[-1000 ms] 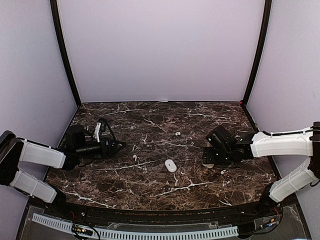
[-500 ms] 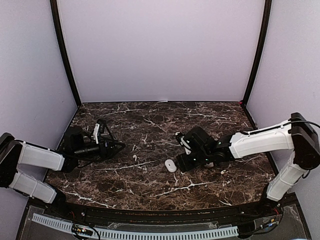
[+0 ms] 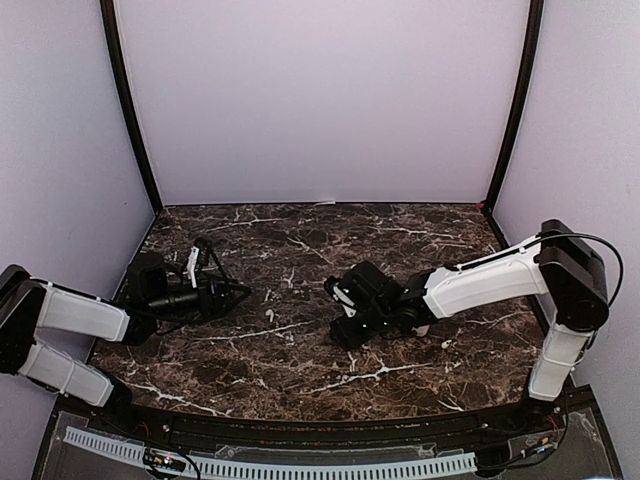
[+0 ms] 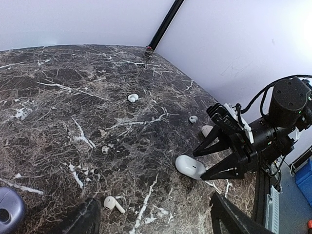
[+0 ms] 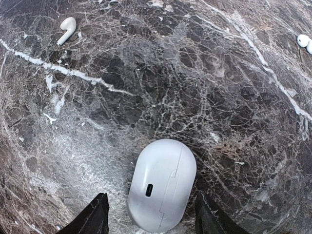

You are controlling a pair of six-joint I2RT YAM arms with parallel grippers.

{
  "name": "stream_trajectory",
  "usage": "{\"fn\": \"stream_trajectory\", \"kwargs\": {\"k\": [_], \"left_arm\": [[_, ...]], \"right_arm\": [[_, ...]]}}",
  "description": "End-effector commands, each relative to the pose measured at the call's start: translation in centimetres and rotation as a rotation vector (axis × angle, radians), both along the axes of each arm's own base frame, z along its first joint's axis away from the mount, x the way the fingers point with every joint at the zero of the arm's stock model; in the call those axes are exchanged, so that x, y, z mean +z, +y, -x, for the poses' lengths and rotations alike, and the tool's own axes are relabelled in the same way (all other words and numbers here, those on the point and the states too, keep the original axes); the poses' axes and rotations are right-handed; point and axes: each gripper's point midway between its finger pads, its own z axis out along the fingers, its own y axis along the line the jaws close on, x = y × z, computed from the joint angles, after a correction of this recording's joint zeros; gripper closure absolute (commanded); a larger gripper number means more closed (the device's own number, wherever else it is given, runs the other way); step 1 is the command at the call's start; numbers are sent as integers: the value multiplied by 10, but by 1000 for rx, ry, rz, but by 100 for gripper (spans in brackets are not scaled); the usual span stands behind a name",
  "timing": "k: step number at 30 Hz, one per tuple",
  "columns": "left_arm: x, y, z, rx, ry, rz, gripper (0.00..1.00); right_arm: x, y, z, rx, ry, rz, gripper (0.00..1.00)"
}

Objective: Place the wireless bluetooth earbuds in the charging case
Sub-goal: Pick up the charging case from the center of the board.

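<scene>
The right gripper point(image 5: 151, 212) stands open astride the white charging case point(image 5: 162, 184). In its wrist view, bare table shows between one finger point(image 5: 95, 214) and the case's side. The other finger point(image 5: 207, 214) sits so close to the shell that contact cannot be judged, and both fingers are cut off by the bottom edge. The case lies flat, its port showing about midway along, towards one long side. From overhead the gripper point(image 3: 345, 325) covers the case altogether. Well ahead of the fingertips and off to one side lies a stemmed earbud point(image 5: 67, 28). Two tiny white buds point(image 5: 304, 41) sit at the opposite frame edge, one partly cut off. The left gripper point(image 4: 153, 207) is spread wide and holds nothing, with only the ends of its dark fingers in view; the stemmed earbud point(image 4: 113, 204) lies just beside one tip. Farther ahead, a larger white object is half hidden behind the right gripper's finger. A lavender rounded object point(image 4: 7, 214) at the corner is cut off and cannot be identified.
</scene>
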Motion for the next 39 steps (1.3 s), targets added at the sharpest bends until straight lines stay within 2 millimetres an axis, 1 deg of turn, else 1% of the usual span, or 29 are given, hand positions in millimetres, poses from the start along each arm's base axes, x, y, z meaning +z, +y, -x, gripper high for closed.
{"fn": "stream_trajectory", "kwargs": {"k": [1,4,6,11,13,15,19,20,23,24,28,31,34,37,39], "left_arm": [[2,-4,3,-29,-17,8,20],[1,-5,2,-31,-10,5,21],[0,-6,2,-37,-5,6,21],[-1,-6,2,-37,-6,5,22],[0,-7,2,-43,-7,8,21],[0,-7,3,-45,-9,8,22],[1,-8,2,-48,-9,10,22],[1,-8,2,-50,-9,11,22],[2,-9,3,-55,-12,14,22],[2,-8,3,-52,-13,13,22],[4,-7,4,-49,-22,15,22],[5,-6,4,-43,-26,8,22],[4,-4,3,-28,-30,-3,22],[5,-3,2,-21,-30,-5,22],[6,-3,2,-20,-30,-7,22]], "right_arm": [[-1,10,-1,9,-19,14,40],[-4,10,-1,4,-19,21,42],[-4,11,0,5,-20,18,47],[-3,11,-1,4,-22,18,54],[-4,10,-2,3,-27,25,55],[-6,9,-3,0,-28,41,53],[-10,9,-6,0,-30,75,38],[-9,10,-7,2,-32,77,36],[-5,10,-8,1,-38,85,35],[6,17,-12,1,-53,67,35],[24,19,-16,-1,-48,83,33],[27,12,-17,-20,1,149,33],[25,3,-18,-64,82,212,32],[23,1,-18,-93,159,244,33],[28,5,-23,-114,184,252,33]]}}
